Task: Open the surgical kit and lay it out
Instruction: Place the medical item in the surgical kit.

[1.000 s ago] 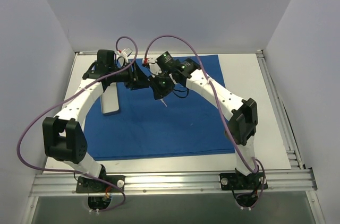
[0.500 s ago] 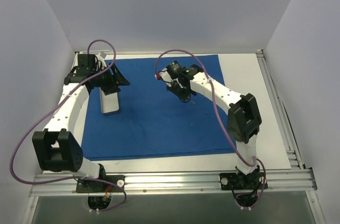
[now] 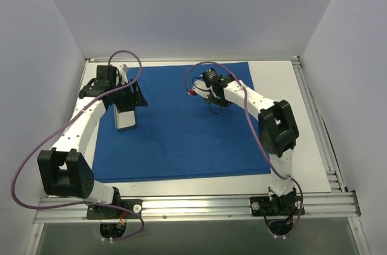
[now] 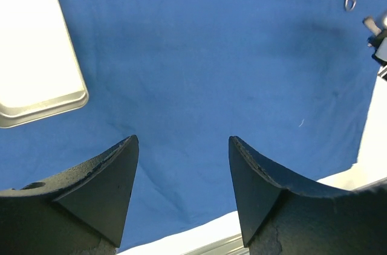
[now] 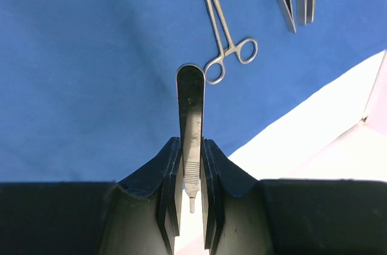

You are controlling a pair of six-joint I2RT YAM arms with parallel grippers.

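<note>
One item apparently left — metal handle pinched in right gripper; cloth spread, tray and forceps out — left gripper agape.

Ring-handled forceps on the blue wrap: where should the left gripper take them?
Probably across the paired shanks just ahead of the finger rings, coming straight down. The forceps lie flat on the blue wrap; the shanks make one narrow bar, the rings spread wider. The left gripper is open.

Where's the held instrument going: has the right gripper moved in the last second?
Yes. The right gripper, holding the instrument, moved rightward across the blue cloth, toward its far right corner.
</note>
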